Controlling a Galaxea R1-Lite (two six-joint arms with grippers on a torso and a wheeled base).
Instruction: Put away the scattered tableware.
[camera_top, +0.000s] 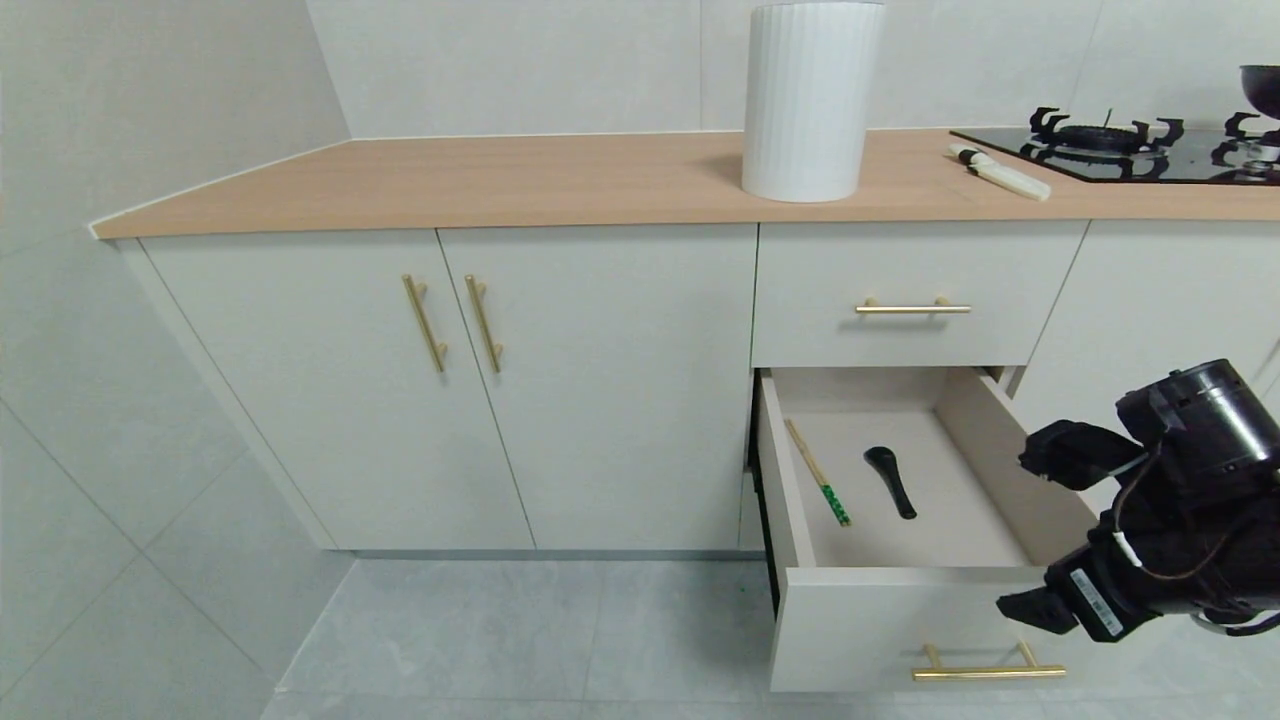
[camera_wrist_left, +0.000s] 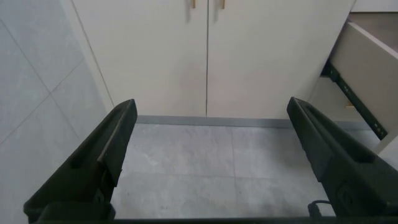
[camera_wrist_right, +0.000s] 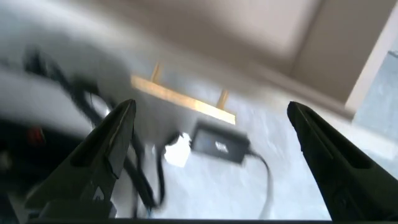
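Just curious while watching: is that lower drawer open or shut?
Open. The lower drawer is pulled out from the cabinet, showing chopsticks and a black spoon lying inside.

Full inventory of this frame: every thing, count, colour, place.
counter: 1, wood, along wall
canister: 1, white, on counter
utensil: 1, cream, on counter by hob
hob: 1, black, counter's right end
doors: 2, off-white, shut, under counter
top drawer: 1, off-white, shut
lower drawer: 1, off-white, open
chopsticks: 1 pair, wood with green ends, in lower drawer
spoon: 1, black, in lower drawer
left tool: 1, black, open, over floor before doors
right tool: 1, black, open, by lower drawer's right side
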